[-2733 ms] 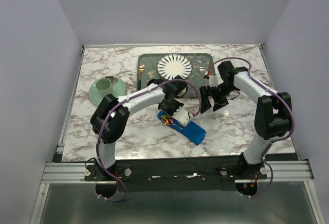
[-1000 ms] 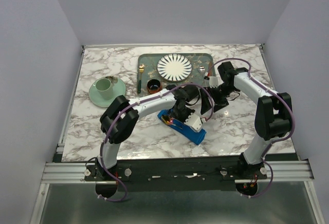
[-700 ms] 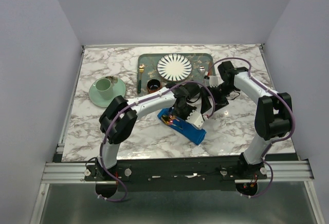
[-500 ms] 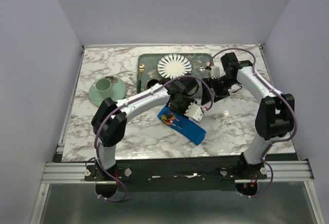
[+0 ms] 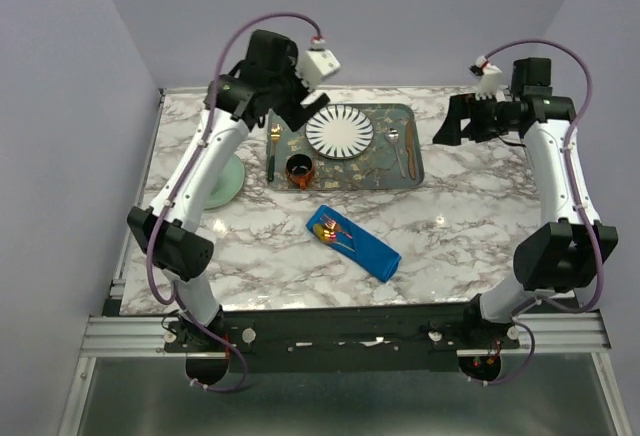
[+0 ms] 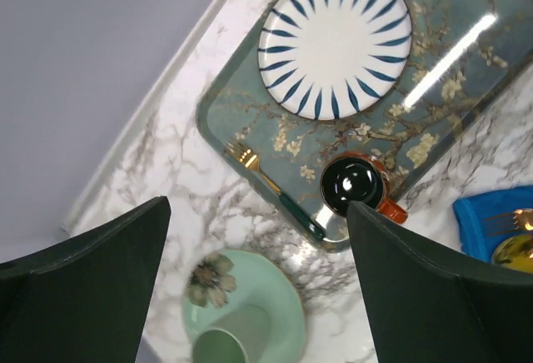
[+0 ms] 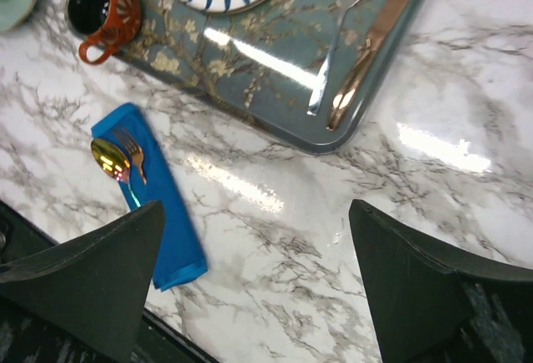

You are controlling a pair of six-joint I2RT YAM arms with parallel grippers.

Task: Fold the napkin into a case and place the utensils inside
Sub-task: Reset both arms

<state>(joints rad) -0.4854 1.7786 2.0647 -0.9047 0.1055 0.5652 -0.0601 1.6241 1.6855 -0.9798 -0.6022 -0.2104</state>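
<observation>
**Both arms up and apart, case lying alone on the tabletop**

Case (image 5: 353, 243): a narrow bright blue pouch lying flat on the marble tabletop (image 5: 470, 216), set on a diagonal. One end points toward the tray and the other toward the near right. Nothing touches it, and it sits apart from the tray, on the near side of it.

Utensils: the gold iridescent spoon (image 7: 108, 159) and the copper-pink fork (image 7: 132, 153) lie side by side at the case's upper-left end. The bowl and tines rest on the blue cloth. The handles run down into the fold and are mostly hidden.

Left gripper (image 6: 256, 205): jaws spread wide and holding nothing. It hangs high over the far left of the tabletop. Its wrist view looks down on the tray corner and the mint green cup and saucer (image 6: 241, 313).

Right gripper (image 7: 256, 205): jaws also wide apart, with nothing between them. It is high over the far right of the tabletop, just beyond the tray's right edge.

Tray (image 5: 370, 161): grey-green with a blossom pattern, at the far centre.
- The striped white plate (image 5: 339, 130) sits on its far half.
- A red cup (image 5: 299, 168) stands at its near-left corner.
- A gold fork with a dark green handle (image 5: 272, 151) lies along its left edge.
- The silver and copper-coloured cutlery pair (image 5: 402, 151) lies along its right side.
</observation>
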